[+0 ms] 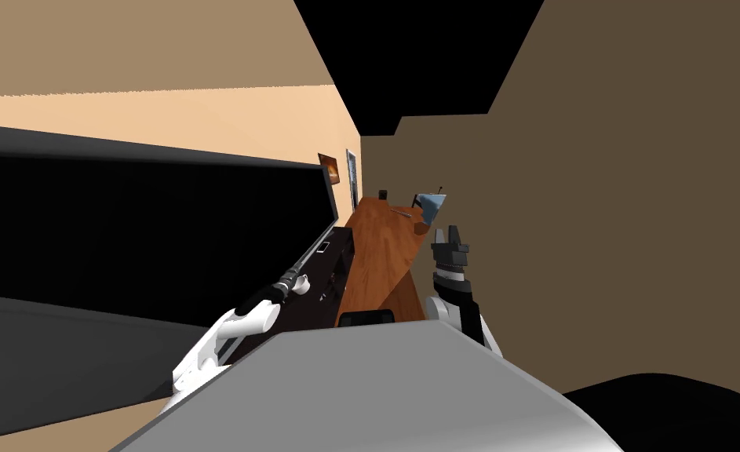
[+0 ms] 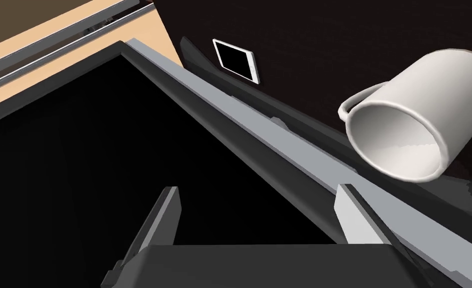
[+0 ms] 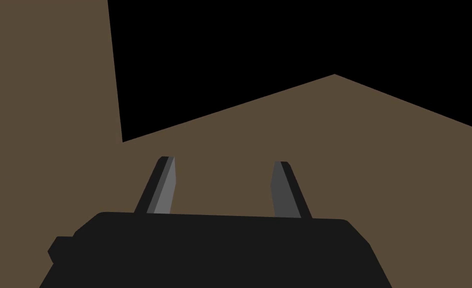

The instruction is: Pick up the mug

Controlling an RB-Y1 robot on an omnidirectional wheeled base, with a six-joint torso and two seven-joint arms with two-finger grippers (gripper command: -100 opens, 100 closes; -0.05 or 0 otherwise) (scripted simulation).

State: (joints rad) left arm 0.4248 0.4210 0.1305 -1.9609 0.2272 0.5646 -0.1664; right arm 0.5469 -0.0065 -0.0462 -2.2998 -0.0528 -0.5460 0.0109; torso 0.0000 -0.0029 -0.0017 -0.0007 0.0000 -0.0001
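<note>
My left hand (image 2: pixel 258 189) is spread wide, holding nothing; white mug (image 2: pixel 405 135) sits on the dark desk (image 2: pixel 340 45), just past one fingertip, outside the gap; my right hand (image 3: pixel 223 161) is also wide.

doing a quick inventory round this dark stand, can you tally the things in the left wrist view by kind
white mug with a handle: 1
flat white-edged phone with a black screen: 1
large black screen in a grey frame: 1
total: 3
</note>
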